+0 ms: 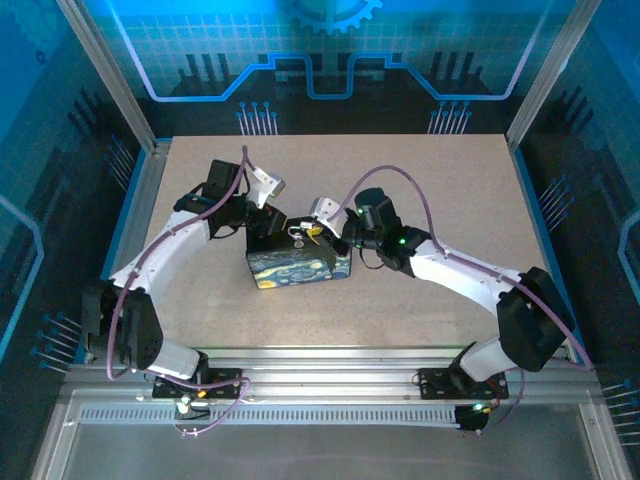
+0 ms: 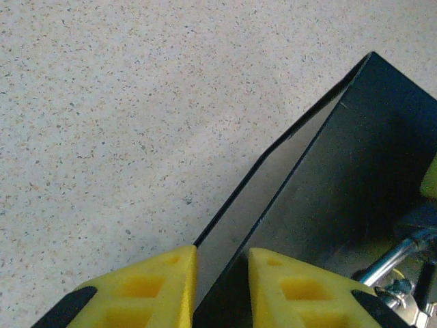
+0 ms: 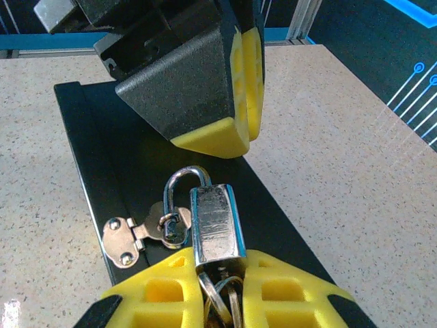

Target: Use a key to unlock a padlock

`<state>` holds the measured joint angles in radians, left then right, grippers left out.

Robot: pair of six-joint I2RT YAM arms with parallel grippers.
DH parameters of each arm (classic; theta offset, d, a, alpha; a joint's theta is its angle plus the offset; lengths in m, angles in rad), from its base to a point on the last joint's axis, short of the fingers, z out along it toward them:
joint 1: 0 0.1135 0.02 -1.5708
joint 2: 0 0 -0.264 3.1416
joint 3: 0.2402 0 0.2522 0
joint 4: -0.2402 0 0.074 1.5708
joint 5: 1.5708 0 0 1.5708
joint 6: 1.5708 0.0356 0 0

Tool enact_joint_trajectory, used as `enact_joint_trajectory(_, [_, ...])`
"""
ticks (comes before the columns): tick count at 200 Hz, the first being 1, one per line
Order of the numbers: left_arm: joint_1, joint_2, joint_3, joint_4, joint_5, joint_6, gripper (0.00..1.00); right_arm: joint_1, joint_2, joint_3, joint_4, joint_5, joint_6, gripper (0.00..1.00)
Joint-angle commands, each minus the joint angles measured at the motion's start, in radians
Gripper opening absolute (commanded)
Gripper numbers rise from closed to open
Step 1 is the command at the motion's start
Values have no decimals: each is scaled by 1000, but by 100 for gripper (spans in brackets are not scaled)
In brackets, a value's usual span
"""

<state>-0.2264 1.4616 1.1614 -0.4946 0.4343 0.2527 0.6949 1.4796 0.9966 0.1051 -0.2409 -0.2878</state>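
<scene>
No legible text or markings anywhere.

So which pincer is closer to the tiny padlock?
Right. The right pincer has its fingertips either side of the padlock, at its bottom end. The left pincer is closing on the edge of the box just beyond the shackle, not touching it.

Padlock silvery; box black lid, blue-yellow starry print on sides; table beige, dark-speckled.
</scene>
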Motion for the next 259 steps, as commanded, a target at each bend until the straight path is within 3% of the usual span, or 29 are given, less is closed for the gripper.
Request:
enact_joint_trajectory(1, [-10, 19, -25, 45, 60, -90, 27, 26, 18, 39, -11, 27, 78, 0])
enact_joint_trajectory(36, [-1, 18, -1, 120, 26, -205, 35, 34, 31, 95, -65, 34, 152, 0])
enact_joint_trajectory(55, [17, 9, 23, 128, -65, -271, 48, 42, 45, 92, -67, 33, 148, 0])
enact_joint_trajectory(83, [69, -26, 63, 81, -185, -334, 55, 48, 58, 73, -67, 62, 129, 0])
enact_joint_trajectory(138, [174, -41, 82, -151, -256, -444, 55, 44, 60, 53, -71, 216, 129, 0])
enact_joint_trajectory(185, [173, -74, -3, -185, -106, -459, 55, 28, 37, 32, -60, 279, 172, 0])
enact_joint_trajectory(197, [156, -73, -27, -160, -40, -464, 54, 27, 34, 27, -51, 277, 176, 0])
enact_joint_trajectory(214, [116, -53, -29, -160, -32, -449, 53, 28, 38, 30, -45, 276, 186, 0])
enact_joint_trajectory(259, [75, 12, -19, -121, 53, -451, 31, 53, 59, 45, -36, 296, 190, 1])
